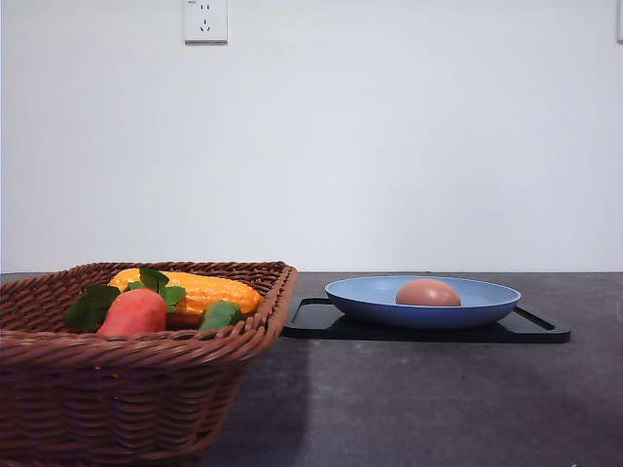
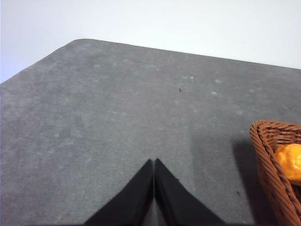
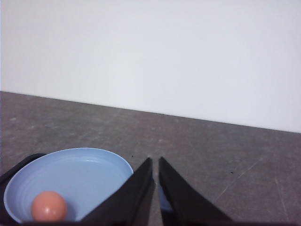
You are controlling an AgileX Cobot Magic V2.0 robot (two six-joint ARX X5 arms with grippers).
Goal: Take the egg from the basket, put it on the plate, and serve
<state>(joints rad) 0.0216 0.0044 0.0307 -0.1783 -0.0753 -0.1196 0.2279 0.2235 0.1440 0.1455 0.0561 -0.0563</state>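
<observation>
over the right side of the table, the right gripper [image 3: 155, 162] hangs with its two black fingers pressed nearly tip to tip and nothing between them, well short of the plate [image 3: 110, 162] and above it. the egg [image 3: 49, 206] already lies inside that plate, towards one edge, and the plate sits on a flat black tray [image 1: 531, 326]. so i'd judge the transfer done and only the serving left: whichever arm does it should take plate or tray level and slowly, since a smooth egg on a shallow dish would roll at any tilt. the left gripper [image 2: 154, 162] is likewise closed on nothing, above bare table [image 2: 94, 117], with the basket [image 2: 263, 155] near it. from the front the basket [image 1: 146, 345] shows corn [image 1: 200, 289] and a red vegetable with leaves [image 1: 134, 311]; what lies deeper in it is hidden by the rim, its near corner is cut off, and the tray's handles are hard to make out.
</observation>
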